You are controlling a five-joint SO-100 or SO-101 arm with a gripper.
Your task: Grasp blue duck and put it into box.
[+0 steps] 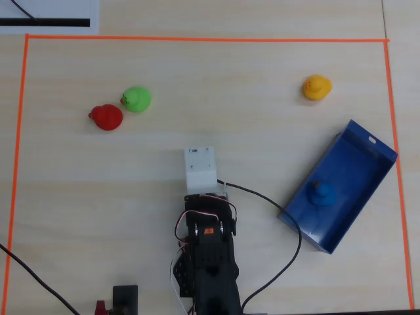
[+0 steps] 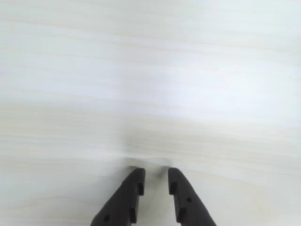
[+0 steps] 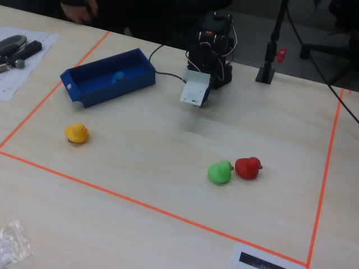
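1. Blue on blue: the blue duck point(image 1: 322, 194) already sits inside the box point(image 1: 369, 146), roughly in the middle of its floor, in the overhead view. The fixed view shows a pale blue shape point(image 3: 118, 77) behind the near wall of the box point(image 3: 112, 87), which agrees.
2. In the overhead view the box lies askew near the right edge of the desk point(image 1: 79, 197), just inside the orange tape line point(image 1: 197, 39).
3. The gripper point(image 2: 155, 175) carries nothing. Its two black jaws stand a little apart, with only bare pale wood between and ahead of them in the wrist view.
4. The arm point(image 1: 209, 249) is folded back at the near edge of the desk, well apart from the box.
5. By my reading the placing is done, and the step in hand is only to come to rest. Done well, that means staying clear of the box so the duck is not knocked out, and keeping away from the cable point(image 1: 289, 230) that runs past its corner.
6. Three other ducks stay on the desk: the yellow duck point(image 1: 317, 87) toward the far right, and the green duck point(image 1: 137, 99) and red duck point(image 1: 106, 117) touching each other toward the far left.
7. No brand or readable writing shows. A sheet with a black bar point(image 1: 46, 22) lies beyond the far left corner, but nothing on it can be read.
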